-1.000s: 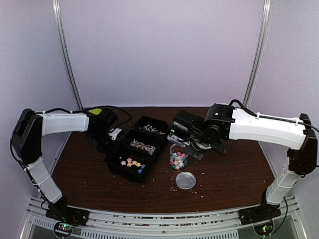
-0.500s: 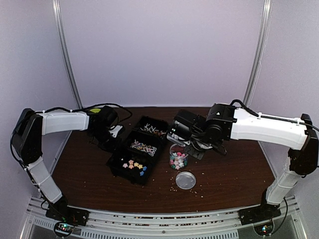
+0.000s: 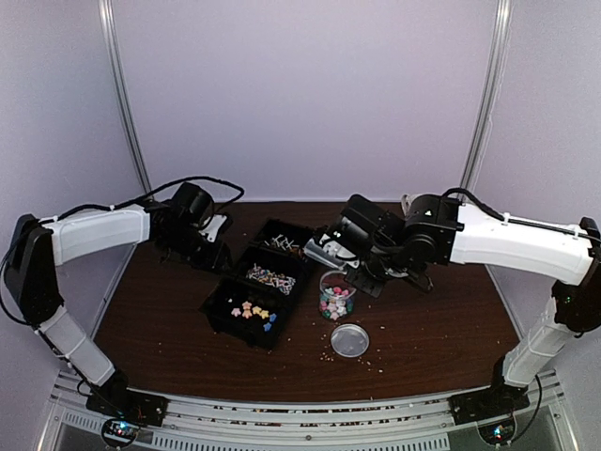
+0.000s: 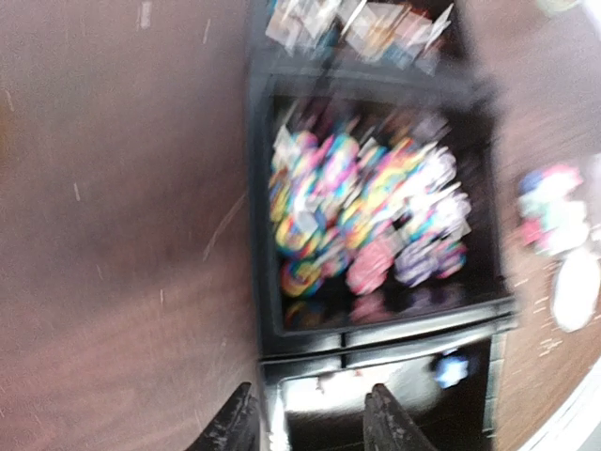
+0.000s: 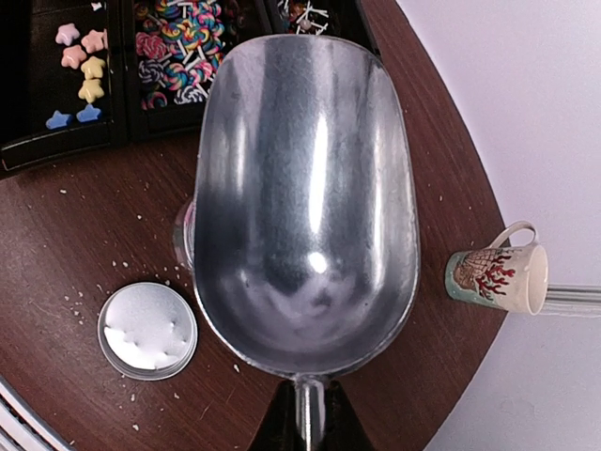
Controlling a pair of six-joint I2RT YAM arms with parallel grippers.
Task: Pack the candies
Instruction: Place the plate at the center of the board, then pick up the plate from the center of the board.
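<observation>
Metal and empty, the scoop [image 5: 305, 197] is pinched by its handle in the right pincer [image 5: 310, 427] and hangs just right of the black tray [image 3: 225, 327], over the glass jar [image 3: 336, 299], a placing that suits tipping sweets in. The candies [image 3: 252, 309] lie sorted in the tray's three compartments, with a share already in the jar, whose lid [image 3: 350, 339] rests on the worktop [image 3: 432, 329] near the tray's right corner, leaving the mouth free. The left pincer [image 4: 310, 427] hovers beside the tray's left side, fingers spread around nothing, placed, I judge, where it could steady the tray.
</observation>
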